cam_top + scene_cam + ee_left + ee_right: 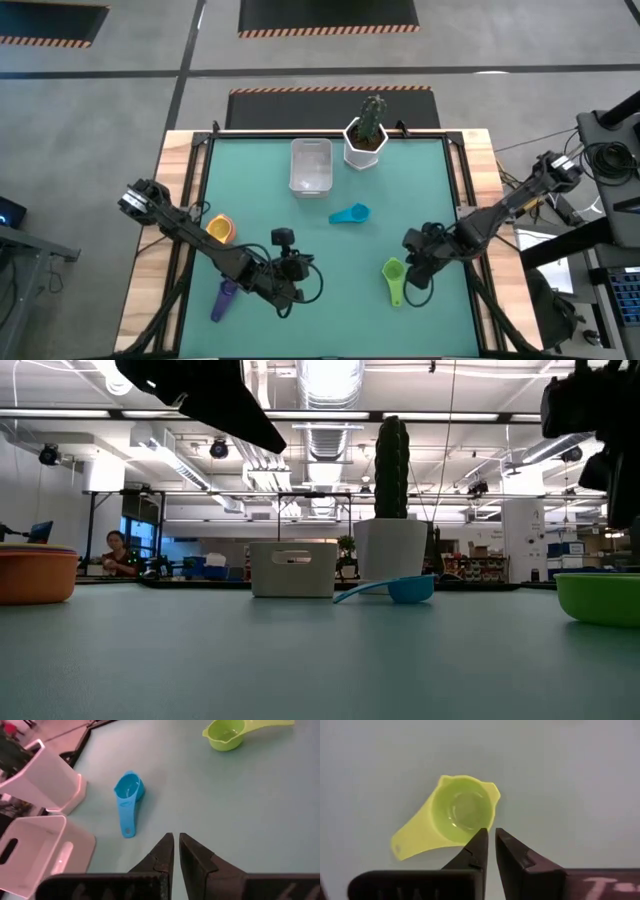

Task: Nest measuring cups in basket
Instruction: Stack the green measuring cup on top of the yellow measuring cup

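Four measuring cups rest on the green mat. The blue cup lies near the middle, the green cup near the right side, the orange cup at the left, showing yellow inside, and the purple cup by the near-left edge. All four cups are in view. The clear basket stands toward the far edge. My left gripper is shut and points toward the blue cup. My right gripper is shut, hanging above the green cup's rim.
A white hexagonal pot with a cactus stands just right of the basket at the far edge. Bare mat lies between the blue cup and the basket. Black frame rails run along the mat's sides. A person sits far off in the room.
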Robot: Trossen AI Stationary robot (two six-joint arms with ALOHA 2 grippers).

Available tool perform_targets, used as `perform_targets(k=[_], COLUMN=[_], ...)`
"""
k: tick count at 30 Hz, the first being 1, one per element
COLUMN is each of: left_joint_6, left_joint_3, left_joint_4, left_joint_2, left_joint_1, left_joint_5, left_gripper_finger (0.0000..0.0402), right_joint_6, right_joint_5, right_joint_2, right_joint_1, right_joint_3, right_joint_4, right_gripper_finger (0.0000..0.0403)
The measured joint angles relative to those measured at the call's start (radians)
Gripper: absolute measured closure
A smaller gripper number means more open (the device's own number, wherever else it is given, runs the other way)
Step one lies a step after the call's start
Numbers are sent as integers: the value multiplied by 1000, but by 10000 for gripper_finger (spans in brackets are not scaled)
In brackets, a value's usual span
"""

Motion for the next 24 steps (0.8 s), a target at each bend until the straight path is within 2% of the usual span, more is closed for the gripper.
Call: perform_targets(k=[6,11,15,20,24], left_joint_6=[34,71,88,92,92], left_joint_3=[18,45,87,141,151], left_joint_4=[-1,-12,-51,-148,-192], left_joint_2=[-1,-1,-1,-2,-6], left_joint_1=[1,1,1,1,-4], left_joint_5=[-4,-4,-5,-5,-37], left_gripper_finger=[390,390,390,390,390], right_joint_6=[82,105,105,111,123], right_joint_5=[1,12,6,14,30], right_joint_2=[70,132,178,206,234], right_joint_1=[0,0,0,0,-2], right_joint_3=[0,0,-1,-1,-1], right_joint_4=[0,8,38,74,92], right_gripper_finger=[307,238,200,185,203])
